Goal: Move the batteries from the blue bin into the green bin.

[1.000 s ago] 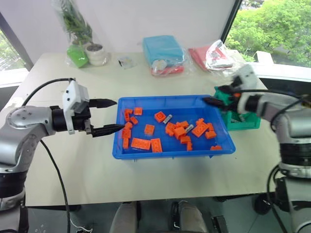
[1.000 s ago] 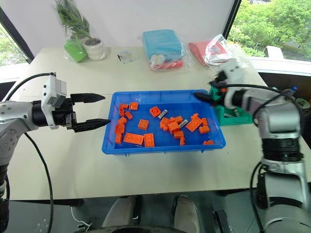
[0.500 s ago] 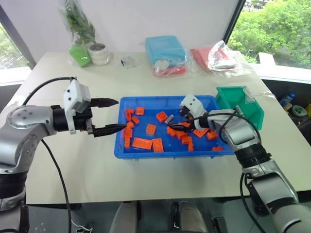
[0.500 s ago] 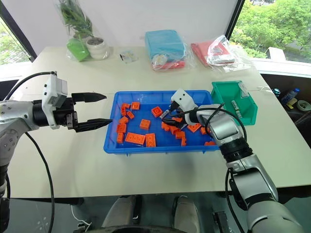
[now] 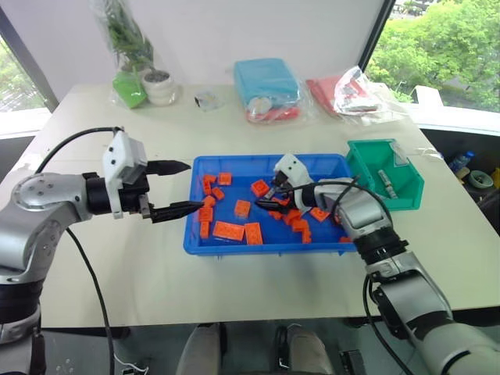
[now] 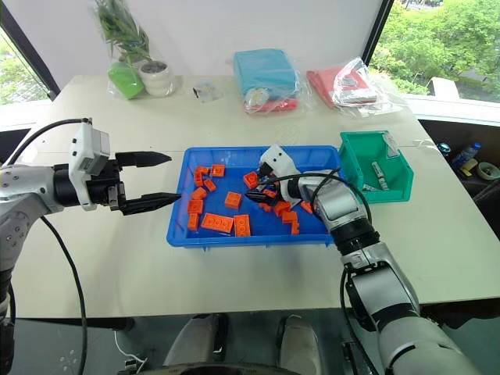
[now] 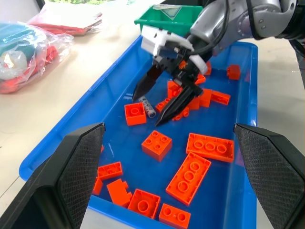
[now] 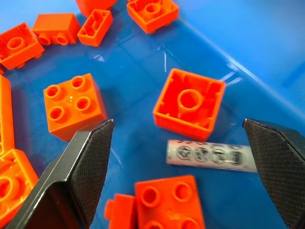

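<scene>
A small silver-grey cylindrical battery point(image 8: 209, 155) is straddled in the shallow blue plastic bin point(image 5: 234, 244) by the wide-spread right gripper point(image 7: 161, 99).

This looks like an office or lab test room: a plain cream rectangular table point(image 5: 117, 266) stands by large dark-framed windows point(image 5: 437, 47) overlooking green trees, against a bare white wall point(image 5: 234, 31), with a bagged potted plant point(image 5: 129, 47) at its far edge.

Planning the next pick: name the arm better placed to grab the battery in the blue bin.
Right. The right gripper hangs open inside the blue bin with the battery between its fingers. The left gripper is open outside the bin's left wall.
</scene>
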